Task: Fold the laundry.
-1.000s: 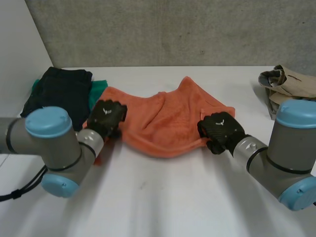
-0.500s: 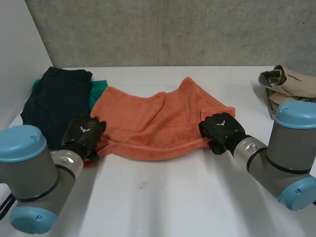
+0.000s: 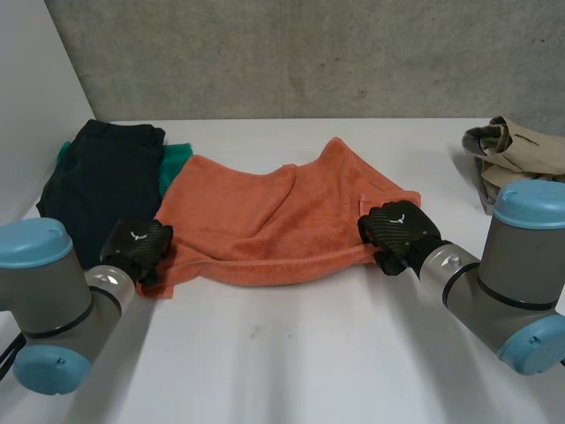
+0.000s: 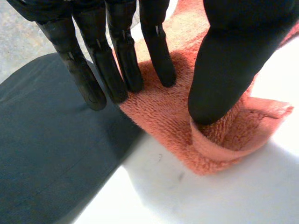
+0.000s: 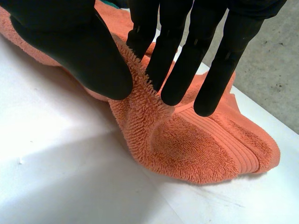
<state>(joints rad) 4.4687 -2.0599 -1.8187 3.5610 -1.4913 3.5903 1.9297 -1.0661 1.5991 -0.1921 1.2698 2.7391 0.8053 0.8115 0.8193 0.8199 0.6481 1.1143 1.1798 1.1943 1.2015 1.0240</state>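
Observation:
An orange towel (image 3: 265, 221) lies spread across the middle of the white table (image 3: 291, 362). My left hand (image 3: 137, 246) is at its near left corner. There the straight fingers (image 4: 154, 51) press on the towel (image 4: 159, 116), and the thumb (image 4: 229, 60) rests against a curled-up fold of the corner. My right hand (image 3: 393, 228) is at the towel's near right corner. Its thumb (image 5: 70, 42) and fingers (image 5: 173, 60) pinch a raised ridge of the towel (image 5: 196, 149).
A dark garment (image 3: 101, 177) lies at the far left over a green cloth (image 3: 179, 157), touching the towel's left edge; it also lies beside my left fingers (image 4: 46, 154). A beige garment (image 3: 516, 150) sits at the far right. A wall stands along the table's left side.
My left hand has moved toward the near left. The towel now lies wider and flatter. The right hand has stayed put.

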